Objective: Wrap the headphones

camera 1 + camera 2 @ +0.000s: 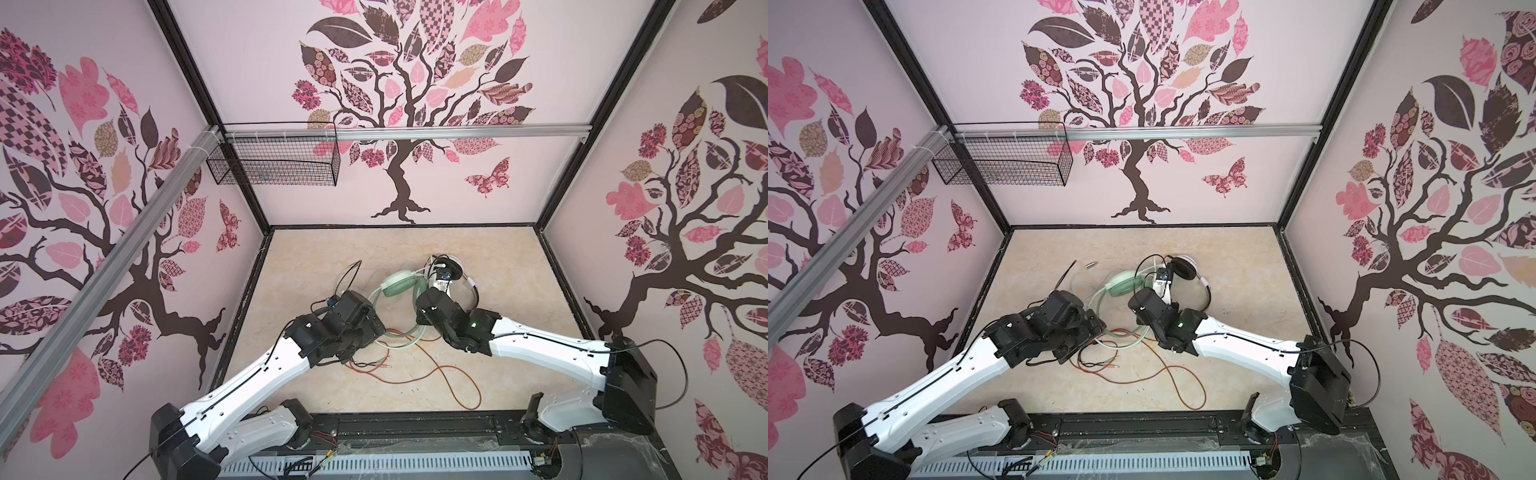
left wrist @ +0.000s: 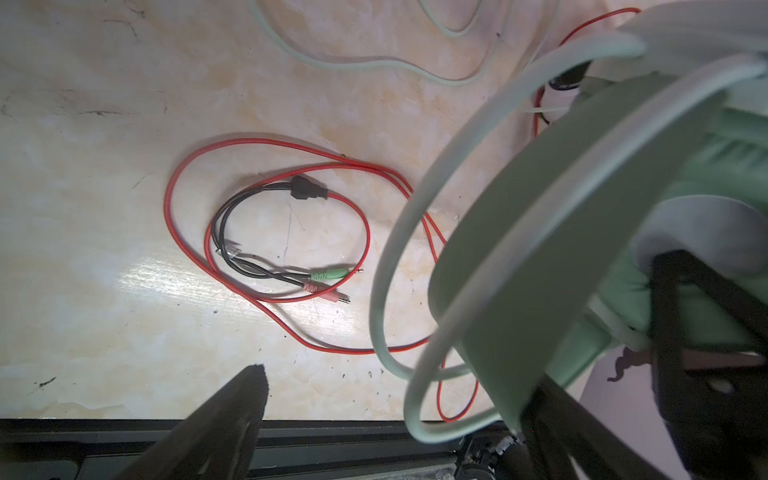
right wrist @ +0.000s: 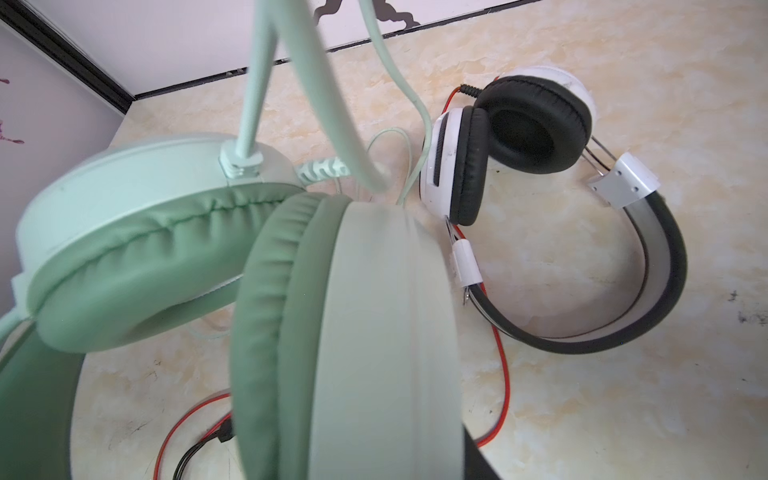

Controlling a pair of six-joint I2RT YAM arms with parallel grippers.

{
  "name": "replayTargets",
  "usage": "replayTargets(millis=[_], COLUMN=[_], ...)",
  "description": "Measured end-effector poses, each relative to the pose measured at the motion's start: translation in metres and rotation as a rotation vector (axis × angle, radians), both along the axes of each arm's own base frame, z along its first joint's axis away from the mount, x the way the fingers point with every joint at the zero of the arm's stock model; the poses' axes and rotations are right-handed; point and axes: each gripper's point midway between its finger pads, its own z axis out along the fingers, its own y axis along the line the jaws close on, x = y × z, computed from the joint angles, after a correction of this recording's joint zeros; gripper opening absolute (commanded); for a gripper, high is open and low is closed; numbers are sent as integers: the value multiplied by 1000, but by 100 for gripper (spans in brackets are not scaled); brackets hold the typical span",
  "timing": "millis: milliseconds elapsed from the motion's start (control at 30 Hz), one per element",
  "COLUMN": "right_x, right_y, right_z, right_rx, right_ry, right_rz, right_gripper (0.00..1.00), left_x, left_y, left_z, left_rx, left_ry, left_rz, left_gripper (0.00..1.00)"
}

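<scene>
Two robot arms work over a marble-look tabletop (image 1: 332, 257) where two headsets lie in a muddle of cable. The landmark is the white-and-black headset (image 3: 536, 124), lying flat on the table with its ear cups folded together.

Just beside it, on the side nearer the left arm, the mint-green headset (image 3: 374, 332) hangs above the surface. The right gripper (image 1: 422, 297) meets it there. Its fingers are mostly hidden, but a padded green ear cup fills the space where they sit, so it appears clamped on that headset.

The left gripper (image 1: 361, 324) hovers further from the white-and-black headset, on the far side of the green one. Its fingers are spread wide and hold nothing; one dark finger (image 2: 245, 399) shows over bare table.

The pale green cable (image 2: 374, 66) trails loosely from the green headset. That headset's raised headband crosses over the orange-red cable (image 2: 266, 143), which runs from the white-and-black headset and coils around its own green and pink jack plugs (image 2: 328, 274).

Likely risks:
- Winding the green cable now could catch the red one where it runs under the headband, tangling the two headsets or dragging the white-and-black one.
- The left gripper could close on the wrong cable.
- The soft ear cup could slip from the right gripper's hold if the cable is pulled hard.
</scene>
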Motion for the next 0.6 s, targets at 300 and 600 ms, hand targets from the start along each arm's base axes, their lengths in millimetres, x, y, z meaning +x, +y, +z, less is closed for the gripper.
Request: replayTargets(millis=[300,600], right_x=[0,0], right_y=[-4,-5], right_z=[-1,0], right_rx=[-20,-17], right_ry=[-3,-5], right_rz=[-14,-18], right_gripper=[32,32], left_x=[8,14], left_y=[-7,-10], left_z=[-18,-14], left_rx=[56,59], left_ry=[60,43], left_rz=[9,11], left_gripper=[96,96])
